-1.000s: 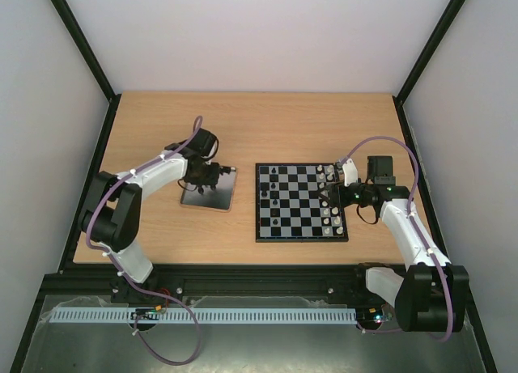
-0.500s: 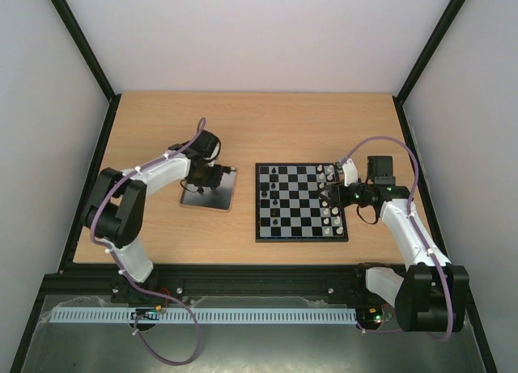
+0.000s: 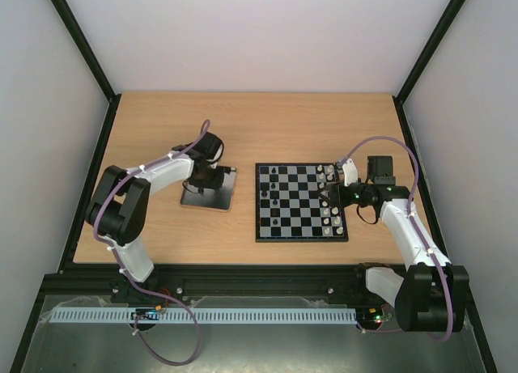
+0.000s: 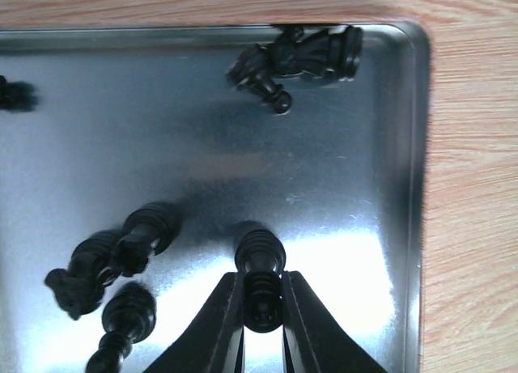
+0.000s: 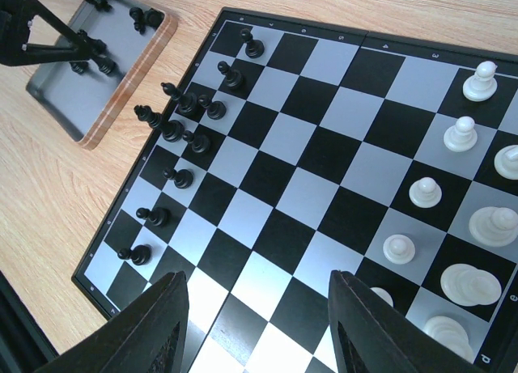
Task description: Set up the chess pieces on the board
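In the left wrist view my left gripper [image 4: 263, 308] is shut on a black chess piece [image 4: 261, 264] lying in the shiny metal tray [image 4: 348, 171], both fingers pressed against its ribbed stem. Several more black pieces [image 4: 295, 57] lie loose in the tray, some at the left [image 4: 113, 260]. From above, the left gripper [image 3: 212, 179] sits low over the tray [image 3: 202, 199]. The board [image 3: 299, 219] carries black pieces [image 5: 182, 122] along its left side and white pieces [image 5: 461, 134] along its right. My right gripper [image 5: 255, 308] hangs open over the board's near squares, with nothing between its fingers.
The tray [image 5: 89, 90] lies on the wooden table [image 3: 162, 130] just left of the board. Black frame rails [image 3: 89, 171] and grey walls close in the table at the left, right and back. Purple cables loop over both arms.
The left jaws have closed on the black piece in the tray, and the left wrist has shifted slightly over the tray. The right arm has not moved.
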